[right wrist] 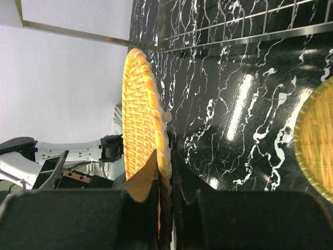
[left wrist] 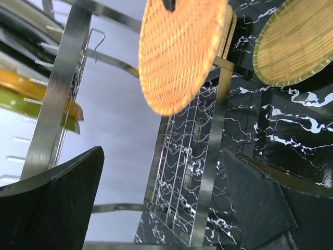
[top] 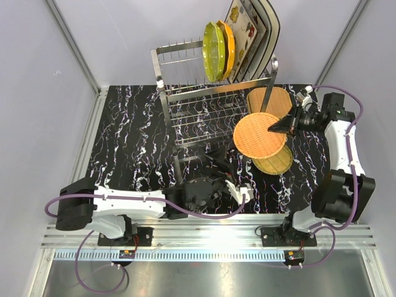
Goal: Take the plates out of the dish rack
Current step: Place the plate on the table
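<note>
My right gripper point(top: 279, 126) is shut on the rim of a tan woven plate point(top: 258, 135) and holds it in the air beside the rack's right side; the right wrist view shows that plate edge-on point(right wrist: 139, 109) between the fingers point(right wrist: 165, 174). Two more woven plates lie on the table, one behind point(top: 270, 101) and one in front point(top: 274, 161). The steel dish rack point(top: 204, 108) holds a yellow-green plate point(top: 213, 51), an orange plate point(top: 228, 48) and square cream flowered plates point(top: 247, 34) on its top tier. My left gripper point(top: 238, 185) is open and empty, raised in front of the rack point(left wrist: 161, 208).
The table is black marble-patterned point(top: 130, 142) with grey walls on both sides and behind. In the left wrist view the rack's top-tier rail runs close on the left, and the held plate point(left wrist: 179, 52) hangs above. The rack's lower wire shelf point(right wrist: 234, 26) is near the held plate.
</note>
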`<state>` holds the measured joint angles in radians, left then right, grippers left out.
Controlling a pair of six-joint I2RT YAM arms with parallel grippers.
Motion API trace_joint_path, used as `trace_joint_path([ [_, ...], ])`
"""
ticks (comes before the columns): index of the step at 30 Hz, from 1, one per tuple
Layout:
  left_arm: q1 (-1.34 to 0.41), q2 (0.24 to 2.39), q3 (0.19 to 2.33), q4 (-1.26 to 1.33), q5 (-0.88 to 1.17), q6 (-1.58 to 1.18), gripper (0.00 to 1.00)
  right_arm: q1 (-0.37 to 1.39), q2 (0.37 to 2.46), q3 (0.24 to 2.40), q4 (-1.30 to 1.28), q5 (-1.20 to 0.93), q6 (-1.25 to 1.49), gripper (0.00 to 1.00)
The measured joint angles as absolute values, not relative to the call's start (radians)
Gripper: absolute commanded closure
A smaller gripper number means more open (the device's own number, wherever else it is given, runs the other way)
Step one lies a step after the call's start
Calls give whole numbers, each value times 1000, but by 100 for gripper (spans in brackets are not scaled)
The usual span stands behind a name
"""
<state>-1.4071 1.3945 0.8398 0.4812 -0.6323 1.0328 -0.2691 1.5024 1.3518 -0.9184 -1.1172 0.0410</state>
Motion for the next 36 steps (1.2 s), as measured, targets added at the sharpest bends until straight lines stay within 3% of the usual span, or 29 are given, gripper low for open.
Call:
trace_joint_path([
  [14, -1434, 1336, 757, 490, -747, 830, 1, -331, 1539, 1356, -878, -1097, 6, 100],
  [36, -1362, 1048, 677, 299, -822, 109, 1, -401, 1598, 1254, -755, -1005, -141, 100],
])
